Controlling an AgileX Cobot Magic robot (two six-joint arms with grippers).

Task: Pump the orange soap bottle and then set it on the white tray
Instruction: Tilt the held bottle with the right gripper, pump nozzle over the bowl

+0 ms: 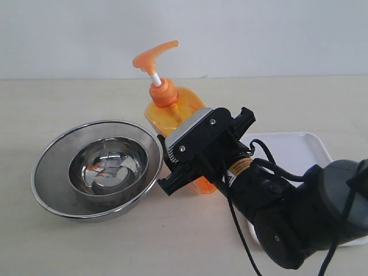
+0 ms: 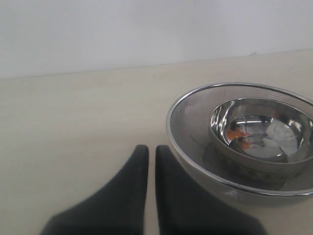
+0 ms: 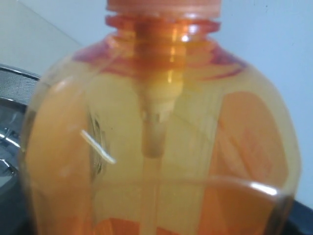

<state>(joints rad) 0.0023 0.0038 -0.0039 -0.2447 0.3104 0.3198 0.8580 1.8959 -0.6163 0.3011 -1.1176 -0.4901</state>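
1. A pale beige counter (image 1: 69,241) runs back to a plain white wall (image 1: 276,34)
2. On the counter sits a wide mesh bowl (image 1: 52,172) with a bright rim. A smaller steel bowl (image 1: 106,167) is nested inside it, its polished inside showing orange reflections
3. The orange soap bottle (image 1: 172,112) is just beside the mesh bowl's rim, leaning over rather than upright. Its pump head (image 1: 154,57) is up, with the white stem showing below it
4. Whether the bottle's base touches the counter cannot be told in the exterior view
5. The right gripper (image 1: 207,150) is grasping the lower body of the bottle, with one black jaw on the side facing the mesh bowl and the other on the side away from it
6. In the right wrist view the bottle (image 3: 156,147) fills the picture, translucent with the dip tube showing inside, and the mesh bowl's rim (image 3: 14,81) shows at one edge
7. The white tray (image 1: 293,149) lies on the far side of the bottle from the mesh bowl, partly covered by the right arm. The bottle is between bowl and tray, not on the tray
8. The left gripper (image 2: 147,149) is clenched, with only a thin slit between its dark fingers (image 2: 129,181) and nothing in it. It is low over the counter, well short of the mesh bowl
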